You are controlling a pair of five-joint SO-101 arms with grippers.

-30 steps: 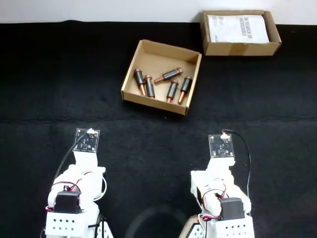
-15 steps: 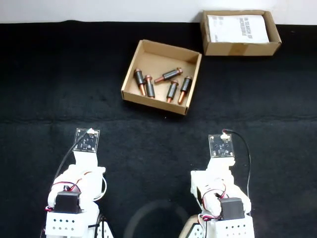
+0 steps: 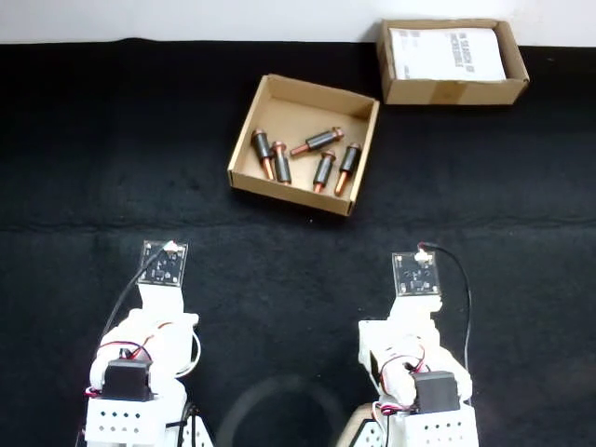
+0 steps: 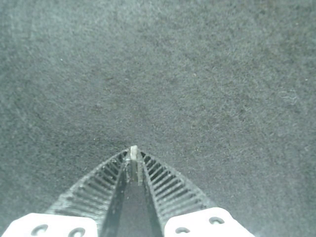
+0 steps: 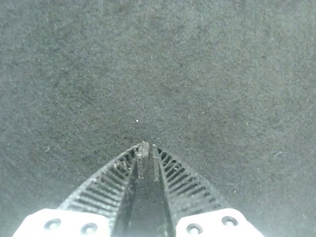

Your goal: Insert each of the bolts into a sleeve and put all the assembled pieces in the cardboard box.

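Left pincer (image 4: 133,149) and right pincer (image 5: 144,145) pressed together, unmoved; five assembled pieces (image 3: 281,163) unchanged in cardboard box (image 3: 289,195).

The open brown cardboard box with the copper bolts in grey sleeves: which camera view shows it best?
The high view. It shows the whole open brown cardboard box from above, with five sleeved copper bolts lying inside. The wrist views face black table cloth beyond the shut left gripper and right gripper.

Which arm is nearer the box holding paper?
Right. The right arm faces the paper box almost head-on; the left arm is farther, with the bolt box between.
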